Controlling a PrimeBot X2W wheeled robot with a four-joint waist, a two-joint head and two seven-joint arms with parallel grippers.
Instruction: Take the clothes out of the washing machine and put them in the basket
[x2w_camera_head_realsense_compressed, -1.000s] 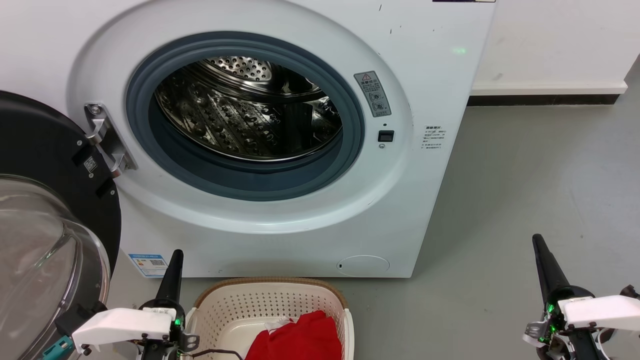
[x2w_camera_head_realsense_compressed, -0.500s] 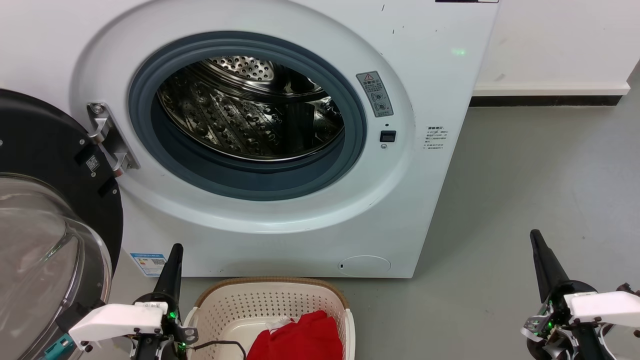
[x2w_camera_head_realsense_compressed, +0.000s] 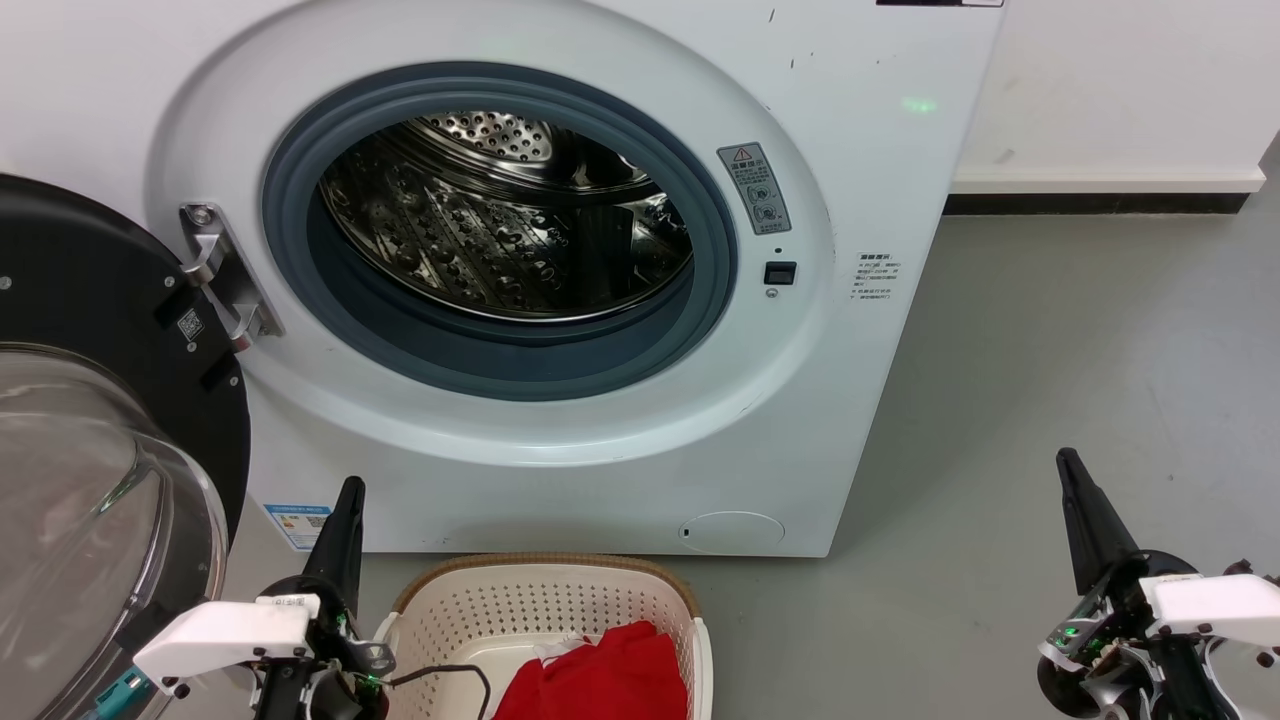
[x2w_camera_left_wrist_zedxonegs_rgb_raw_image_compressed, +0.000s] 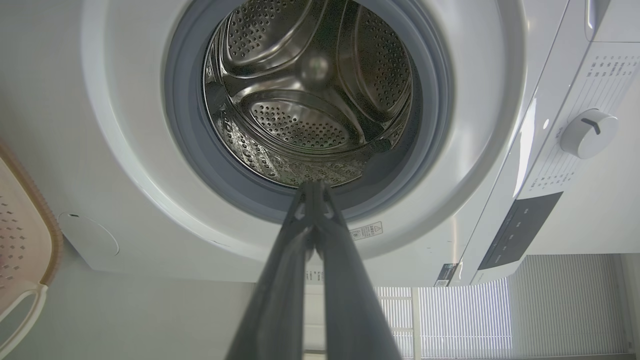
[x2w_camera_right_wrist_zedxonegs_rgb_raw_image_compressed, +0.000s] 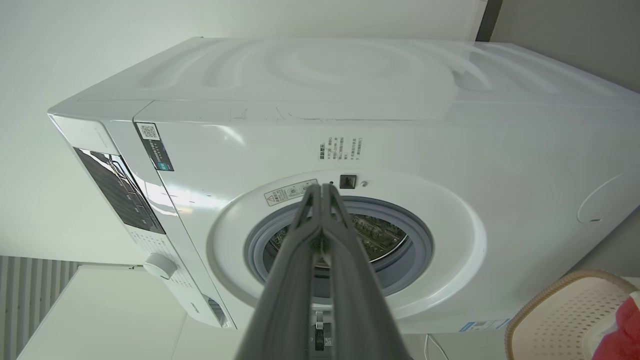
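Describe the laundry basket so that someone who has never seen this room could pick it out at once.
Find the big white washing machine with its round door swung open. On the grey floor right in front of it stands the basket. It is the cream oval tub with perforated sides and a brown woven-look rim, with red clothes lying inside.

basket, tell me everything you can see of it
The basket is cream-white plastic, oval, with rows of small holes in its walls, a brown woven-look rim and a loop handle at one end. It stands upright on the grey floor, close in front of the washer. Red clothes lie inside, towards its right. The head view's bottom edge cuts off its near part.
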